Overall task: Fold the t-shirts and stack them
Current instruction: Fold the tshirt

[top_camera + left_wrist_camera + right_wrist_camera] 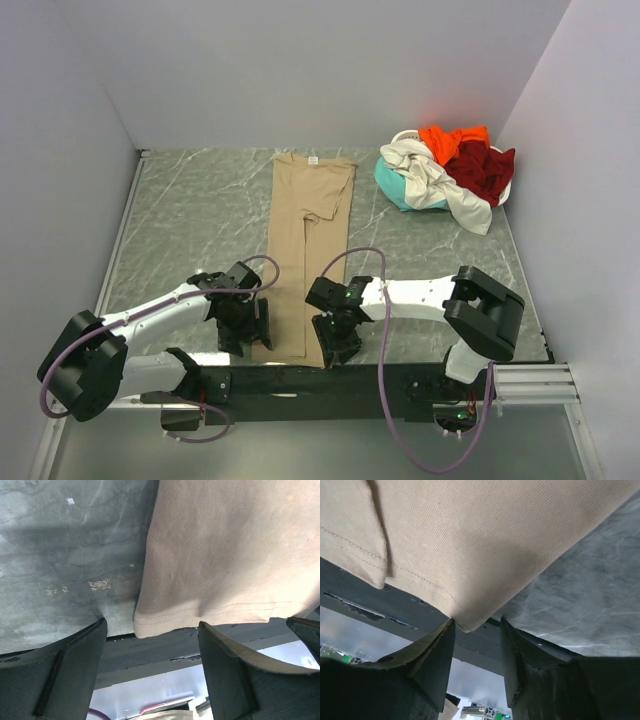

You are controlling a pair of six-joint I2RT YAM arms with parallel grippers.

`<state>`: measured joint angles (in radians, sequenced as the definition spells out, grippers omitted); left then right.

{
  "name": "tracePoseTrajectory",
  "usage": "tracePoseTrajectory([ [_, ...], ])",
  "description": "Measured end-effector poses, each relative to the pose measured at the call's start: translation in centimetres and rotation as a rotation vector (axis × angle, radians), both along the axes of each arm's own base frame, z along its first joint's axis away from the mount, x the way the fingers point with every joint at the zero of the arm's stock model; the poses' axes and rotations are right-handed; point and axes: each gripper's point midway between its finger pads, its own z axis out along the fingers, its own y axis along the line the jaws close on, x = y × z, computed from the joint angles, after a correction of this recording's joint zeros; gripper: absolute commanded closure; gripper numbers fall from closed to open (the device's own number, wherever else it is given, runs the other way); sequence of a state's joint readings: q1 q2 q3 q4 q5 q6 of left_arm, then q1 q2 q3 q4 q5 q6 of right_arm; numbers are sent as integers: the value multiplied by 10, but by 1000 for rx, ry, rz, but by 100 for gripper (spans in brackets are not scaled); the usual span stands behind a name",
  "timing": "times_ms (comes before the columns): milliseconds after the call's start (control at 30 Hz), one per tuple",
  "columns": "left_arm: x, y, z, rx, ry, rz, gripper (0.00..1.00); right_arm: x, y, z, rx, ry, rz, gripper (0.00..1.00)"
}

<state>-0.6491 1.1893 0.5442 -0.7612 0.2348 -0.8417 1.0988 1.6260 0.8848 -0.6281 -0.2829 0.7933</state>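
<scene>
Tan t-shirt (305, 250): long folded strip | left gripper (152, 625): wide open at near hem corner | right gripper (477, 621): narrower gap at other corner, nothing clamped

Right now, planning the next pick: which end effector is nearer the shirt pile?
Right. Right end effector: at tan shirt's near-right corner. Left end effector: at its near-left corner, farther from the pile.
</scene>
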Motion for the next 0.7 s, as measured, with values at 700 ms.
tracePoseTrajectory([
  [700, 0, -2, -6, 52, 52, 28, 50, 0, -4, -1, -24, -19, 27, 89],
])
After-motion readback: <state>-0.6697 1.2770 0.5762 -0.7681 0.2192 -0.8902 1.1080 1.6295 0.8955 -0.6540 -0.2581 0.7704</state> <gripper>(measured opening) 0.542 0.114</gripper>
